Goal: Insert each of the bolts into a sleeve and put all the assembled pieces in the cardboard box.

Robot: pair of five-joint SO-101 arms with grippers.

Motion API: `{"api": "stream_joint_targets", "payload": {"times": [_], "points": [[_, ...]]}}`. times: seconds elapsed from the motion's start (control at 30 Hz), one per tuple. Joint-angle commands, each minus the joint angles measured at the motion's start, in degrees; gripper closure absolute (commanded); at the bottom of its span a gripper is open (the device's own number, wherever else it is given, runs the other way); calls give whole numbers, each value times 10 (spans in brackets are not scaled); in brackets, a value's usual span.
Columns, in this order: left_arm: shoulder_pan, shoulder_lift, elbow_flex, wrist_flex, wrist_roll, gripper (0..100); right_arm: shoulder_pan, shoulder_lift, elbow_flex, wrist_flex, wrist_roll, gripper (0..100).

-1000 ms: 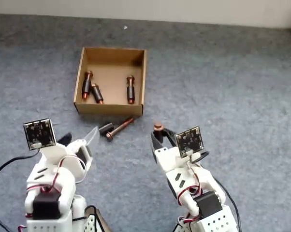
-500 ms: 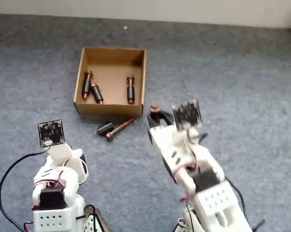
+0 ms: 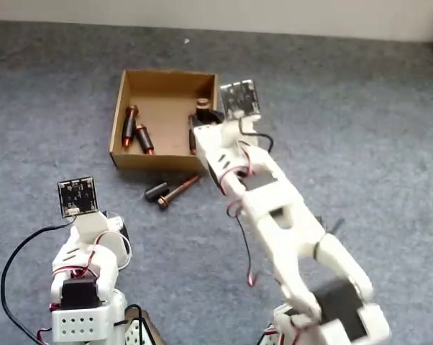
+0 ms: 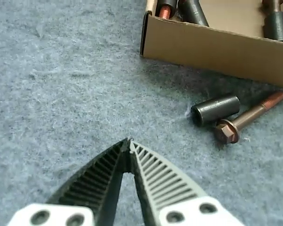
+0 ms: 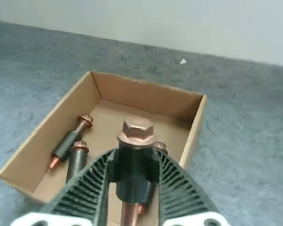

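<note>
Right arm has stretched forward since a second ago. Then the right gripper (image 3: 202,118) hung over the grey carpet (image 3: 360,129) short of the cardboard box (image 3: 162,162), off its near right corner; now it is over the right part of the box interior. Its fingers (image 5: 97,181) are clamped on the assembled piece (image 5: 134,165), which is upright with the copper bolt head on top and the dark sleeve between the pads.

Left arm has drawn back toward its base. The left gripper (image 4: 129,146) stood open near the loose parts a second ago; now its tips are together with nothing between them, above bare carpet.

Loose sleeve (image 3: 157,191) and loose bolt (image 3: 179,191) have not shifted. They lie touching or nearly so on the carpet just in front of the box's near wall, not joined.

Box has not moved. Two assembled pieces (image 3: 129,126) (image 3: 144,139) lie at its left side as before. The third piece (image 5: 159,147), by the right wall, is mostly hidden behind the right gripper, and appears to be in its earlier spot.
</note>
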Motion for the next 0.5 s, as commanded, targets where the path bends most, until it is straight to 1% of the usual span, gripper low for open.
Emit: {"api": "stream_joint_targets", "payload": {"times": [0.0,0.1,0.17,0.23,0.37,0.47], "points": [[-7,-3,13,-11,-4,995,-4,54,-88,-22,-25,985],[-7,-3,13,-11,-4,995,-4,91,-113,-16,-25,909],[-7,-3,13,-11,-4,995,-4,105,-119,22,-27,861],[-7,-3,13,-12,-4,995,-5,109,-127,48,-27,855],[-7,-3,13,-14,-4,995,-4,106,-130,69,-27,855],[-7,-3,13,-14,-4,995,-9,79,-129,108,-26,856]]}}
